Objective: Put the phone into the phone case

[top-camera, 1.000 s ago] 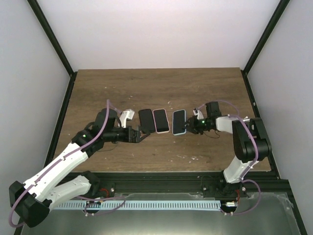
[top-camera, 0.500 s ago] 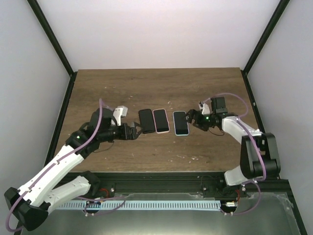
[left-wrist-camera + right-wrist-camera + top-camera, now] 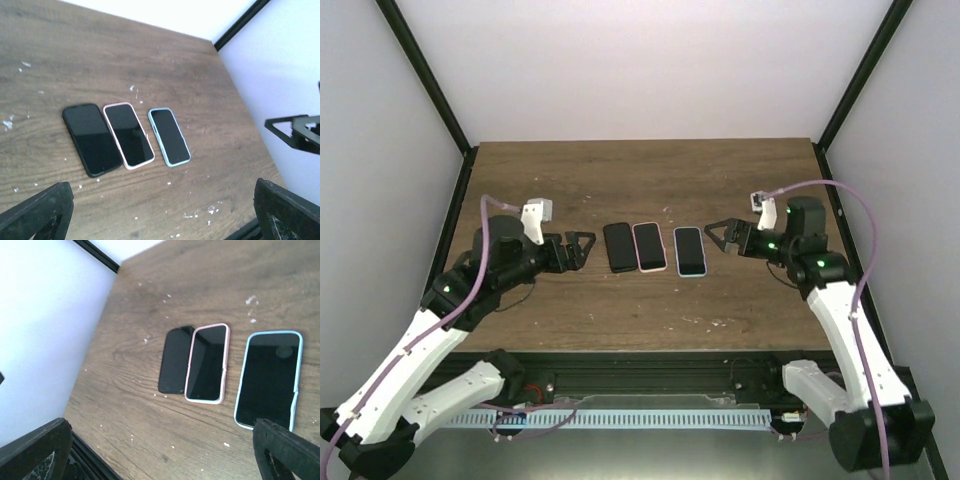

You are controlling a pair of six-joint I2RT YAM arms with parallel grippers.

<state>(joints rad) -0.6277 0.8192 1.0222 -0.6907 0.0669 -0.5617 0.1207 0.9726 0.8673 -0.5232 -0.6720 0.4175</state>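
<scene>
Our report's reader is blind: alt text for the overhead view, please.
Three phones lie in a row on a wooden table: black phone, pink-cased phone, blue-cased phone. The open left gripper and open right gripper flank them, touching nothing.

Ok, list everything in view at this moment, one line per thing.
black phone: one, black, left end of the row mid-table, right against the pink one
pink-cased phone: one, dark screen with pink rim, middle of the row
blue-cased phone: one, dark screen with light blue rim, right end, set apart
flecks: several, white, scattered on the wood
table: one, brown wood
left gripper: one, black, open, left of the row
right gripper: one, black, open, right of the row
</scene>
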